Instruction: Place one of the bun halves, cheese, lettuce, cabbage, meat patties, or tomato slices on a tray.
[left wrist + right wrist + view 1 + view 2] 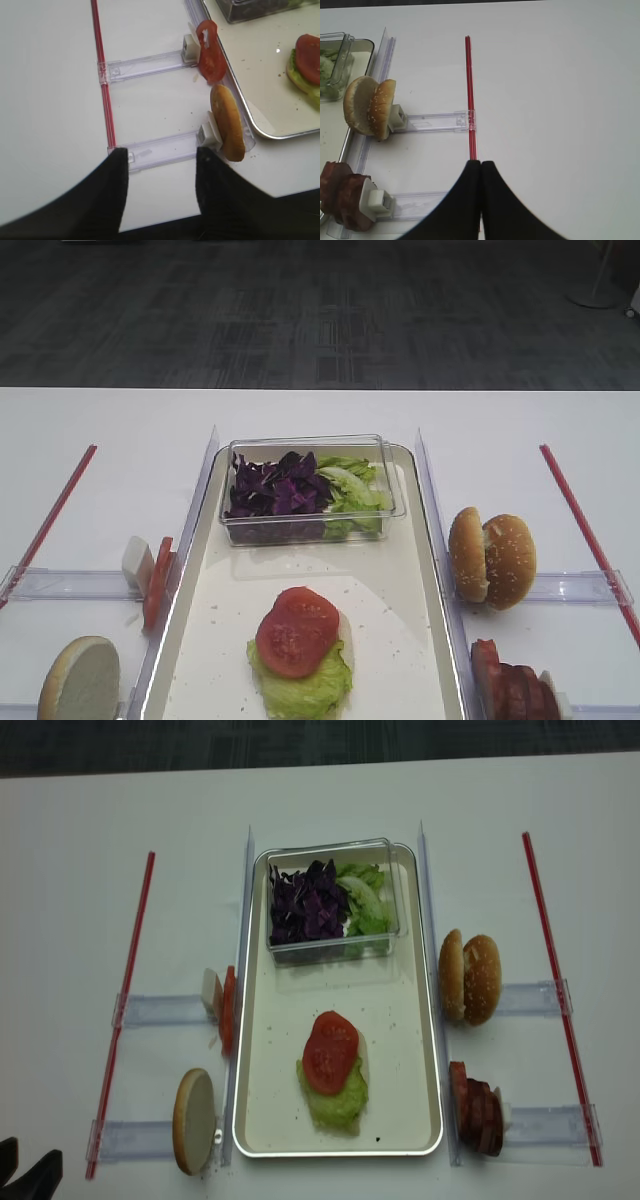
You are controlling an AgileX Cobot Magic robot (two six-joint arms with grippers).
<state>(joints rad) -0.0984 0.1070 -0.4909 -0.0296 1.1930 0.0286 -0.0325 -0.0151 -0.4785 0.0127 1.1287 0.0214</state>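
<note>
Both grippers hold nothing: our left gripper at the bottom of its wrist view has its fingers parted over the clear rail, and our right gripper has its two black fingers partly open at the lower middle of its view, by the end of a red strip.

On the tray, in the lower middle of the overhead view, a tomato slice lies on top of lettuce. At the tray's upper end a clear box holds purple cabbage on the left and green leaves on the right.

Left of the tray, one bun half stands on edge near the bottom, with more tomato slices upright above it. Right of the tray stand two bun halves together, and below them a row of meat patties.
</note>
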